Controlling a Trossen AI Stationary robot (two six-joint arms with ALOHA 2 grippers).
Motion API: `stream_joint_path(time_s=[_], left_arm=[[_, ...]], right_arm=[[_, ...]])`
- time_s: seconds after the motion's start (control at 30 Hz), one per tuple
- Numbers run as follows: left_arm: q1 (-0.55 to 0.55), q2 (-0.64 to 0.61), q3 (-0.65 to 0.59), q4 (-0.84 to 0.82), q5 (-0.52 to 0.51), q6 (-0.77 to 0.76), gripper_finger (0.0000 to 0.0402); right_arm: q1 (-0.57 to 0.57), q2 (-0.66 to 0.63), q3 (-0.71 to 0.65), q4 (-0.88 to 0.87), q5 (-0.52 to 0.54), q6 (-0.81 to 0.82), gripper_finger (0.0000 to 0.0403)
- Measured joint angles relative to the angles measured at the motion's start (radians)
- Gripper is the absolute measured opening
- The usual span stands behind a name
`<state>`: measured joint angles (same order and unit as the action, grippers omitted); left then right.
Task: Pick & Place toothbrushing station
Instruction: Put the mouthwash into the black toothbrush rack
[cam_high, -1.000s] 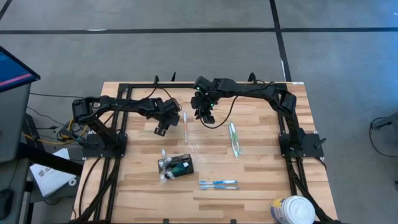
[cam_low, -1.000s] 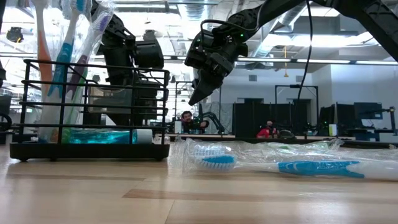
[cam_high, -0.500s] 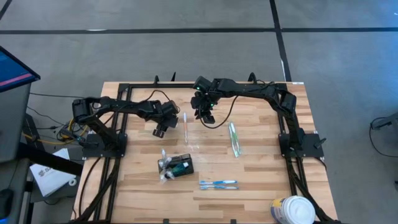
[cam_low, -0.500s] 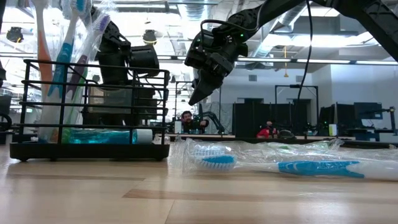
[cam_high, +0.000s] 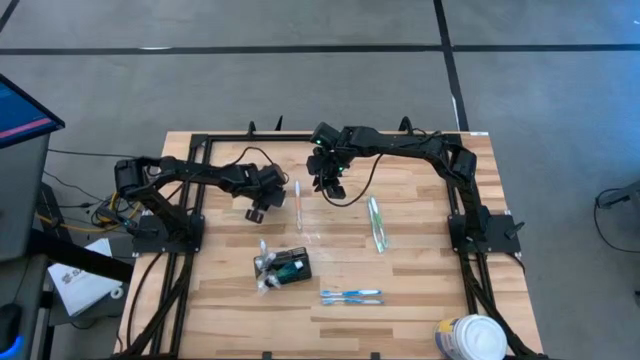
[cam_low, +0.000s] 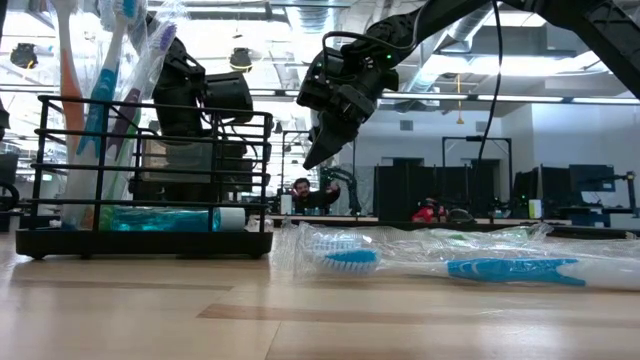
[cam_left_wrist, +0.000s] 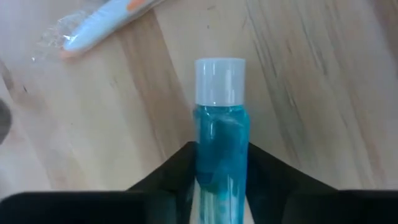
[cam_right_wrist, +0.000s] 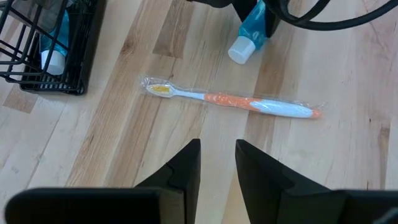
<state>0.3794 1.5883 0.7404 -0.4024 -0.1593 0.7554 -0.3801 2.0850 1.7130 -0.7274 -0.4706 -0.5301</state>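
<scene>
Left gripper (cam_left_wrist: 221, 186) moved downward, clamping one blue bottle (cam_left_wrist: 221, 134); right gripper (cam_right_wrist: 217, 165) slightly parted, empty.

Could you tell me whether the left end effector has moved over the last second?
Yes. The left end effector, shut on the blue bottle, has moved slightly down toward the table.

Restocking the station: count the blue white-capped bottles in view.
2. One bottle is gripped by the left gripper; the other bottle lies inside the black toothbrushing station. More could be hidden there.
</scene>
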Motion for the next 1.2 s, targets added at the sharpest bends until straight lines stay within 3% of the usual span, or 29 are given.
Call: stream_joint_path(time_s=[0.17, 0.7, 1.2], left_arm=[[0.002, 0.003, 0.0, 0.021, -0.035, -0.005, 0.0069], [0.002, -0.009, -0.004, 0.027, -0.051, -0.057, 0.0073], [0.014, -0.312, -0.003, 0.055, -0.005, -0.312, 0.0083]], right_arm=[[0.0, 0.0, 0.0, -0.001, 0.0, 0.0, 0.0092], [0.0, 0.0, 0.0, 0.066, 0.0, 0.0, 0.0092], [0.0, 0.0, 0.0, 0.233, 0.0, 0.121, 0.0092]])
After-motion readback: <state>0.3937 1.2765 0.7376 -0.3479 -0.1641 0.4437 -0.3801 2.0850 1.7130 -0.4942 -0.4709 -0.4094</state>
